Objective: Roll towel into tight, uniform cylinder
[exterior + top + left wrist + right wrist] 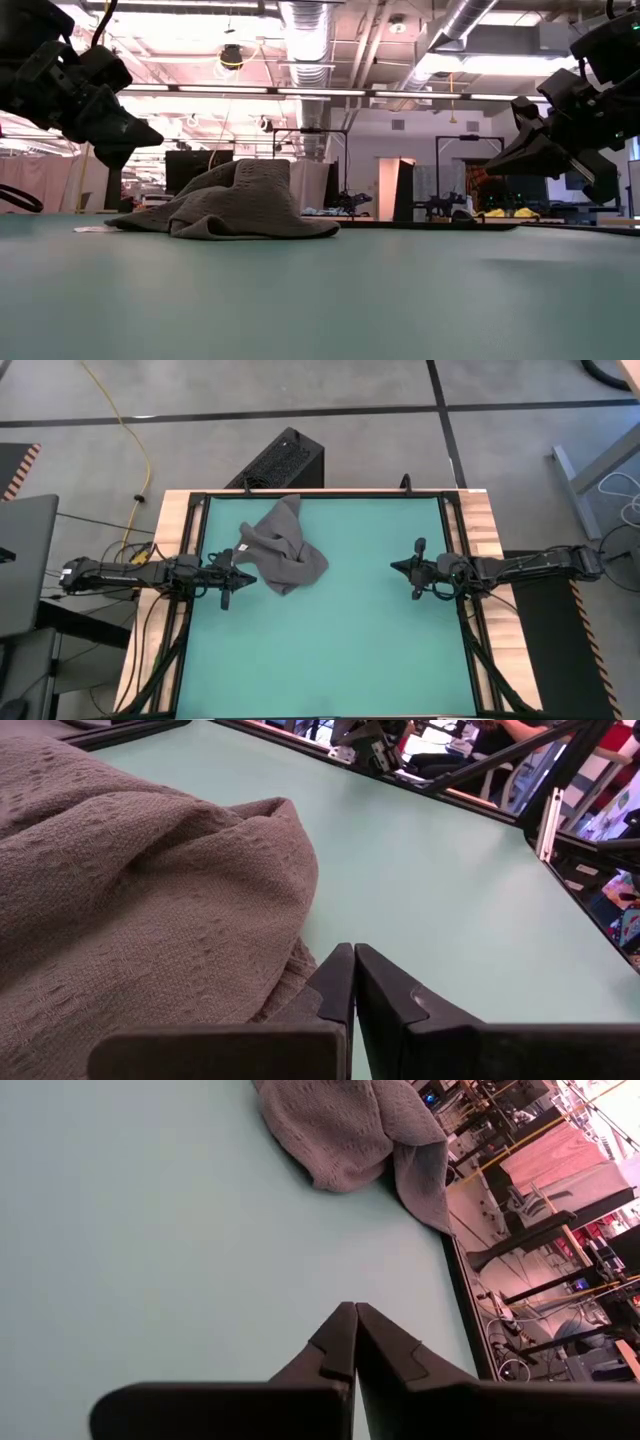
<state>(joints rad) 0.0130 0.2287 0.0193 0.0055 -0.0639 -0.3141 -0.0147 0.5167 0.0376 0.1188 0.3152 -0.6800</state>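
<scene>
Towel point(284, 547) lies crumpled in a loose heap on the green desk point(340, 640), toward the far left part; dark grey, waffle-textured weave, folds bunched and humped in the middle, one corner trailing toward the far edge; a small white tag point(243, 550) shows at its left edge; not rolled. Left pincer point(243, 572) clenched, empty, just beside the towel's near-left edge. Right pincer point(398, 567) clenched, empty, raised above the desk, well apart from the towel.

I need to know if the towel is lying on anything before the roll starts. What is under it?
Only the green table mat shows around the crumpled towel, which lies directly on it. Whatever its heaped folds cover cannot be seen.
</scene>
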